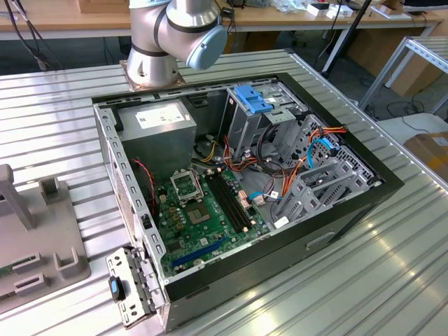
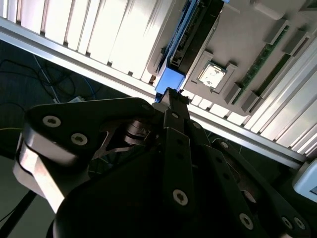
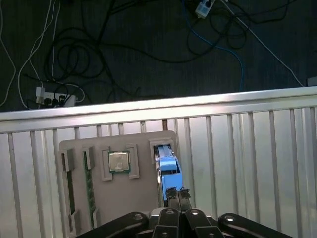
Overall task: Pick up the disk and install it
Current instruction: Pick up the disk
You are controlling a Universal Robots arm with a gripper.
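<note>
The disk [image 3: 167,166] stands on edge in a slot of a grey parts tray [image 3: 143,188], its bright blue carrier rail facing up. In the second wrist view the disk [image 2: 171,79] shows as a blue patch just past the fingertips. My gripper [image 3: 177,193] hangs above the near end of the disk, apart from it, with its black fingers drawn together and nothing between them. The gripper [image 2: 171,93] also narrows to a point in the second wrist view. The open computer case [image 1: 364,203] lies in the middle of the table in the exterior view.
The tray [image 1: 35,238] also holds a processor chip [image 3: 119,161] and memory sticks [image 3: 89,191]. Just beyond the tray is the table edge [image 3: 158,106], with cables on the floor below. Inside the case a blue bracket [image 1: 252,98] tops a tall metal bay.
</note>
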